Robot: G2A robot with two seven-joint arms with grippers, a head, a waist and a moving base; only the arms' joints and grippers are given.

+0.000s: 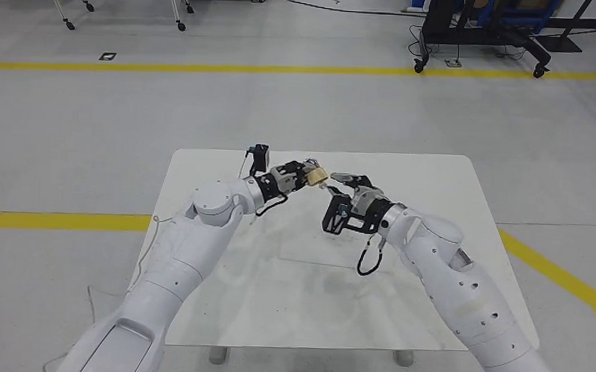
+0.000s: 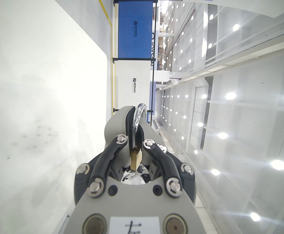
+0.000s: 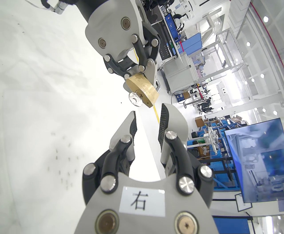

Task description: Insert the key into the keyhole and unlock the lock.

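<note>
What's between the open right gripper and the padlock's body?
The key, its silver head sticking out of the padlock; the right wrist view shows it, untouched by the right gripper.

Factory-floor robotics lab. Beyond the right gripper (image 3: 148, 110): framed glass machine cells (image 3: 184, 68) and benches with blue bins (image 3: 213, 135), with a big monitor (image 3: 255, 159) off to its side. Past the left gripper (image 2: 136, 117): blue pegboard panel (image 2: 133, 31), high ceiling with rows of lights (image 2: 230, 95). Yellow floor lines (image 1: 283, 72) and a wheeled cart (image 1: 485, 29) sit far beyond both.
</note>
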